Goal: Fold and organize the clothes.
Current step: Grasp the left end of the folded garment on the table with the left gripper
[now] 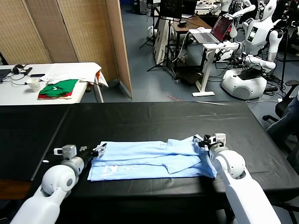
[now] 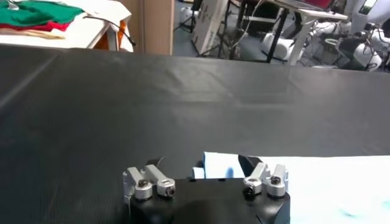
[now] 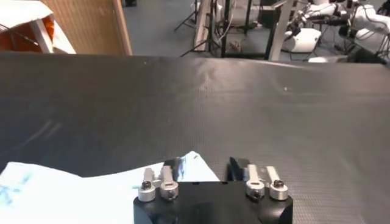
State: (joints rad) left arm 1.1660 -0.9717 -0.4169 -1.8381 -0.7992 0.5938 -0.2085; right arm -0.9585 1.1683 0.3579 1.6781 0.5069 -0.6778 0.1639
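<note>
Left pincer [image 1: 99, 149] sits at the lower left of the head view, at the left end of the T-shirt [image 1: 149, 159]. In the left wrist view its two black fingers [image 2: 248, 163] stand wide apart with a corner of blue cloth between them; they do not pinch the cloth.

Right pincer [image 1: 200, 140] sits right of centre in the head view, at the shirt's right end. In the right wrist view its fingers [image 3: 236, 167] also stand well apart, with a peak of the blue cloth at one finger — they do not grip it.

The T-shirt lies across the lower middle of the black tabletop [image 1: 140, 119], spread from one pincer to the other. It is folded lengthwise into a long band with creases along its length. Faint white lettering [image 1: 119, 168] shows near its lower left edge. The right end bunches slightly at the right pincer.

Both white arms enter from the bottom edge of the head view, one on each side of the shirt.

At the upper left — on a separate white table [image 1: 14, 91] — lie folded green-and-red garments [image 1: 58, 88].
</note>
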